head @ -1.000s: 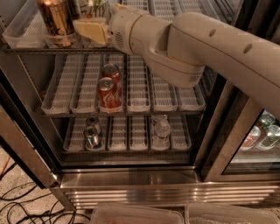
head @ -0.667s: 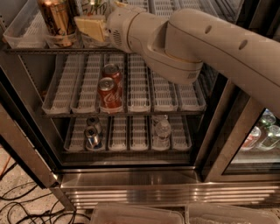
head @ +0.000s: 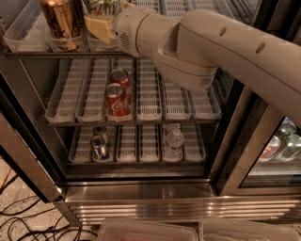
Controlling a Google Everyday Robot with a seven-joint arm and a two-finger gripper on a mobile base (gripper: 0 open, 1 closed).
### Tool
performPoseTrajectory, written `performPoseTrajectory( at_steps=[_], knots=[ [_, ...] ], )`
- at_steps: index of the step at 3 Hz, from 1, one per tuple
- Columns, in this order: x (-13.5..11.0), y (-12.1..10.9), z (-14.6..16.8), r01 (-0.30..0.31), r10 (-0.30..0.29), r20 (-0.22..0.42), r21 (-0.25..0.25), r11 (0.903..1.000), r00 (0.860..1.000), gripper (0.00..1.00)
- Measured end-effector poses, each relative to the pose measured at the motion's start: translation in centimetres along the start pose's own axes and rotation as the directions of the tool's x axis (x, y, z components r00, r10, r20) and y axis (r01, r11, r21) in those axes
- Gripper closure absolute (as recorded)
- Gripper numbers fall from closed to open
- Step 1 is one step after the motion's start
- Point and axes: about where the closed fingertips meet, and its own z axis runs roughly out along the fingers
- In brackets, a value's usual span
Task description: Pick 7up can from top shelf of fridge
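The fridge (head: 141, 197) stands open in front of me with its racks of white trays. On the top shelf (head: 28, 33) the 7up can (head: 100, 6), white with green lettering, stands upright at the picture's top edge, right of a gold-brown can (head: 60, 20). My gripper (head: 113, 17) reaches in from the right on the beige arm (head: 211, 42) and is right at the 7up can, covering its lower part. I cannot see whether it grips the can.
Two red cola cans (head: 116, 96) stand on the middle shelf. Silver cans (head: 99, 141) and a clear bottle (head: 174, 141) are on the bottom shelf. A second glass door with drinks (head: 277, 146) is at the right. Black cables (head: 23, 221) lie on the floor at left.
The gripper has moved slightly deeper into the top shelf towards the 7up can. The cans have not moved.
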Motion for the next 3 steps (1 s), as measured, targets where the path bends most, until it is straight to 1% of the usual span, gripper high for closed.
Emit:
performPoseTrajectory(
  at_steps=[1, 3],
  knots=[
    [0.0, 0.0, 0.0, 0.000, 0.000, 0.000, 0.000, 1.0000, 1.000, 1.00],
    [-1.8, 1.5, -1.0, 0.029, -0.029, 0.046, -0.020, 0.9994, 0.999, 1.00]
  ],
)
